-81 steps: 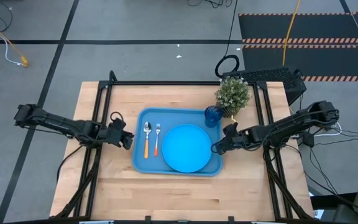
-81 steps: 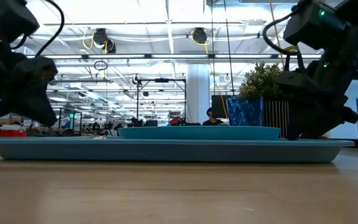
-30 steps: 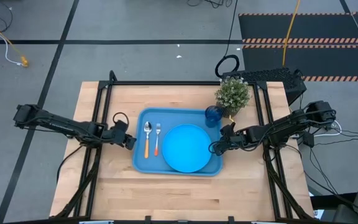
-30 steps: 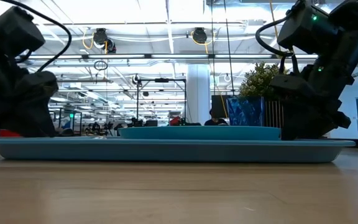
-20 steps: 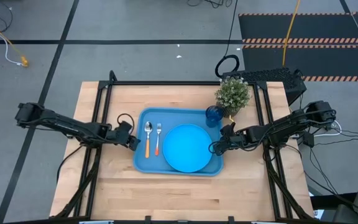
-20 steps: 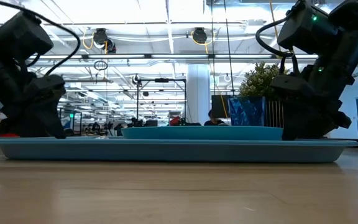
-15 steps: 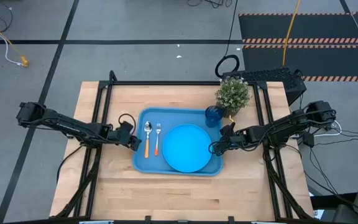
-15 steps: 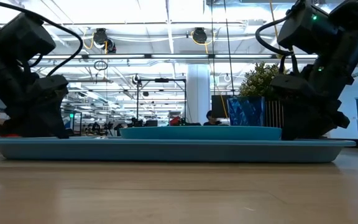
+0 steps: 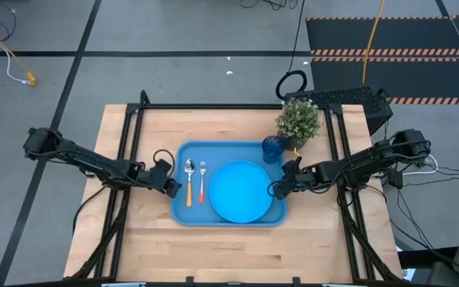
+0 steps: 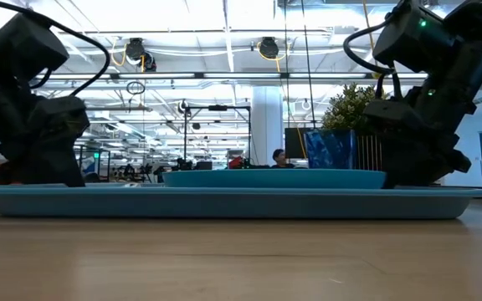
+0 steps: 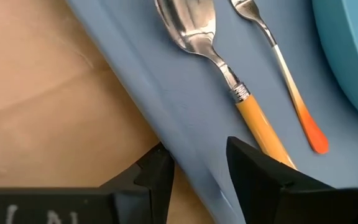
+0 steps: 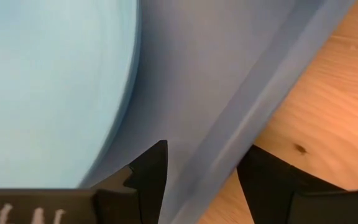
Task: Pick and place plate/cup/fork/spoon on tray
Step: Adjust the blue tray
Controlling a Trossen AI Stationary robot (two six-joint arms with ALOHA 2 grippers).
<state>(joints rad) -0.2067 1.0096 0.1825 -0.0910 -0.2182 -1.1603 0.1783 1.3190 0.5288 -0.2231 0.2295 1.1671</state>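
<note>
The light-blue tray (image 9: 228,151) lies flat on the table. On it are the round blue plate (image 9: 241,190), the spoon (image 9: 188,178) and the fork (image 9: 202,178), side by side left of the plate. The dark-blue cup (image 9: 272,148) stands in the tray's far right corner. My left gripper (image 9: 172,186) is shut on the tray's left rim, beside the spoon's orange handle (image 11: 260,127). My right gripper (image 9: 277,190) is part open astride the tray's right rim, beside the plate (image 12: 48,81). My left gripper pinches the tray's left rim (image 11: 197,168) between its two fingers, one outside over the table and one inside over the tray floor. It comes from the table's left, slanting down. The tray lies flat on the table. My right gripper straddles the tray's right rim (image 12: 210,162), one finger inside next to the plate's edge and one outside over the wood. It comes from the table's right, slanting down. The tray rests on the table.
A small potted plant (image 9: 298,121) stands just beyond the tray's far right corner, close to the cup. Bare wood lies in front of the tray (image 9: 229,251) and to its left (image 9: 134,215).
My left gripper has moved a little toward the table's near edge, at the tray's left rim beside the spoon. My right gripper has stayed at the right rim.
</note>
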